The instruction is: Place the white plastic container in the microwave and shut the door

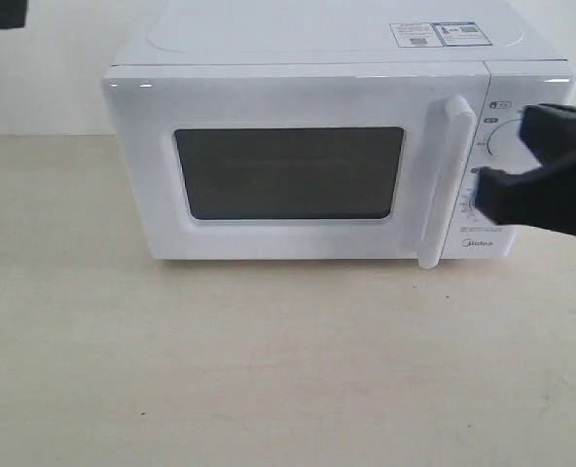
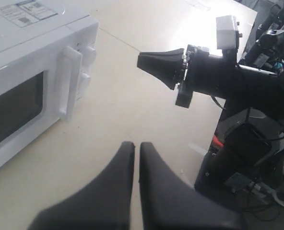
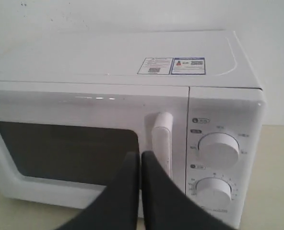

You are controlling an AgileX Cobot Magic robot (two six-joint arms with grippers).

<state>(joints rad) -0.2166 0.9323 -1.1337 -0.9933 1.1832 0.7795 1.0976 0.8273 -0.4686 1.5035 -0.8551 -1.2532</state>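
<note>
Out in front of the shut door [image 3: 84, 103] handle [image 3: 162, 136], the right tool [image 3: 139, 155] hangs pressed together, empty.

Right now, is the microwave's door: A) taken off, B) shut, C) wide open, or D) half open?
B: the door sits flush against the front of the microwave, with its handle right beside the knobs.

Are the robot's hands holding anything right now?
No, nothing. The left gripper and the right gripper are both shut and empty. The right one is well out in front of the door handle without gripping it.
</note>
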